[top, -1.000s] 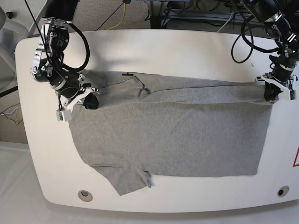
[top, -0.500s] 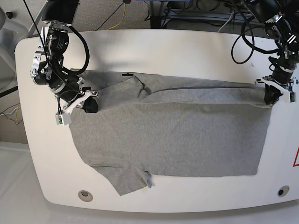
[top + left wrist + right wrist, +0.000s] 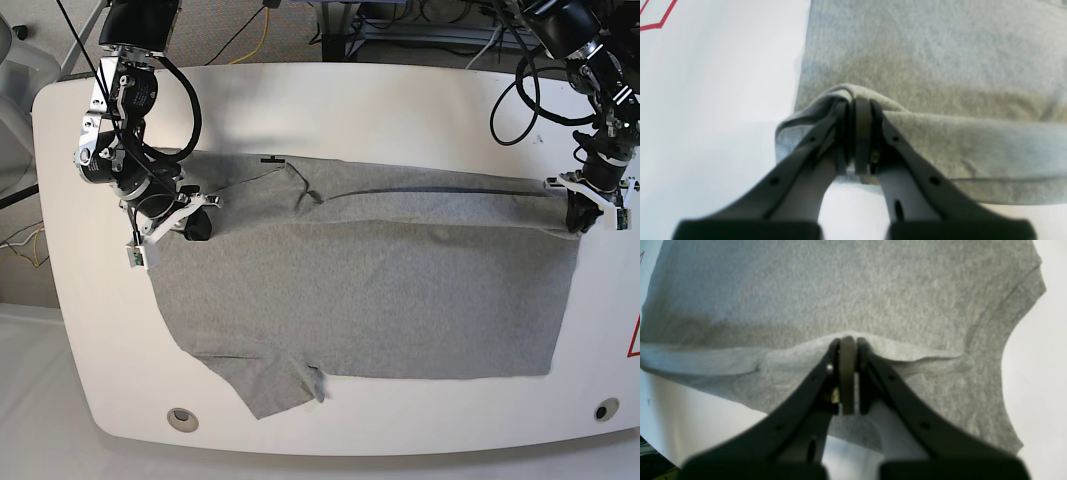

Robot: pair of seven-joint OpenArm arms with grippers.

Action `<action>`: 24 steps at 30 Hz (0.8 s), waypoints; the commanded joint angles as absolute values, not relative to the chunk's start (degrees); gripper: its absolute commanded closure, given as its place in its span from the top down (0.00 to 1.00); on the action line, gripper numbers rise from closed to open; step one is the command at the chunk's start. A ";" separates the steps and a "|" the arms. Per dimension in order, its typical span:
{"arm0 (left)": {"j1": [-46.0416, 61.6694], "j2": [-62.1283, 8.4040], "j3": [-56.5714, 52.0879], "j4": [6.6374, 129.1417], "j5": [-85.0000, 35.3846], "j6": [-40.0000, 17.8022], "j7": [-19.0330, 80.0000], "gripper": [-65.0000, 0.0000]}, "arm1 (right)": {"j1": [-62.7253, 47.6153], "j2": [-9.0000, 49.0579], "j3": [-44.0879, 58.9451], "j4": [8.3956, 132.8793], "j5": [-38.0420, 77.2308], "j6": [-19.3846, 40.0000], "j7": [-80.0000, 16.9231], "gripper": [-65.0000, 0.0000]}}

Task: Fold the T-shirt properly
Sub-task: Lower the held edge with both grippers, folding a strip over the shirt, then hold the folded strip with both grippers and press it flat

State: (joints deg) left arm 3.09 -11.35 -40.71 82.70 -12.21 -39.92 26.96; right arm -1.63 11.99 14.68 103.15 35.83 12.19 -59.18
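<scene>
1. At the left of the base view, the right gripper [image 3: 193,222] sits low over the table [image 3: 400,110], its jaws pressed together on a raised pinch of the T-shirt [image 3: 380,290]. The right wrist view shows the right gripper [image 3: 848,343] with grey cloth pulled up into a small ridge between the dark pads.
2. That pinch is on the far left part of the T-shirt [image 3: 840,290], near the shoulder; in the right wrist view a curved sleeve hem runs down the right side.
3. The garment lies spread across the middle of the white table, nearly as wide as the tabletop. Its far edge is folded over toward the near side, making a long doubled strip between the 2 grippers.
4. A small dark neck label [image 3: 271,158] shows at the far edge, left of centre, with a puckered bit of collar just right of it.
5. One sleeve [image 3: 265,385] sticks out at the near left.
6. At the far right, the left gripper [image 3: 581,213] is clamped on the corner of the folded strip. The left wrist view shows the left gripper [image 3: 857,103] with its pads tight on bunched fabric of the T-shirt [image 3: 940,66], beside the bare table [image 3: 713,83].
7. A red line marking [image 3: 656,20] lies on the table at the right edge.
</scene>
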 commanded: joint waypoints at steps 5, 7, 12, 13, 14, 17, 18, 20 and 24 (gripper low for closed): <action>2.51 -12.35 -40.92 83.56 -13.14 -40.00 25.45 0.06 | -0.40 12.62 14.20 104.13 36.26 12.26 -58.24 0.01; 2.51 -12.35 -41.01 83.56 -13.14 -40.00 25.45 0.13 | -0.40 12.62 14.20 104.13 36.26 12.26 -58.24 0.01; 2.51 -12.35 -41.10 83.65 -13.14 -40.00 24.40 0.30 | -0.31 12.62 14.20 104.13 36.26 12.26 -58.24 0.01; 2.51 -12.35 -41.10 83.65 -13.14 -40.00 23.87 0.32 | -0.31 12.62 14.20 104.13 36.26 12.26 -58.24 0.01; 2.51 -12.35 -41.10 83.65 -13.14 -40.00 22.99 0.35 | -0.31 12.62 14.20 104.13 36.26 12.18 -58.24 0.01; 2.86 -12.26 -41.10 83.65 -13.05 -40.00 21.23 0.40 | -0.31 12.62 14.20 104.13 36.26 12.18 -58.24 0.05; 2.86 -12.26 -41.10 83.65 -13.05 -40.00 20.97 0.41 | -0.31 12.62 14.20 104.13 36.26 12.09 -58.24 0.09; 2.86 -12.26 -41.10 83.56 -12.97 -40.00 20.97 0.41 | -0.31 12.62 14.20 104.13 36.26 12.09 -58.24 0.21; 2.95 -12.26 -41.10 83.56 -12.97 -40.00 20.97 0.42 | -0.57 12.62 14.29 104.22 36.18 12.09 -58.24 0.50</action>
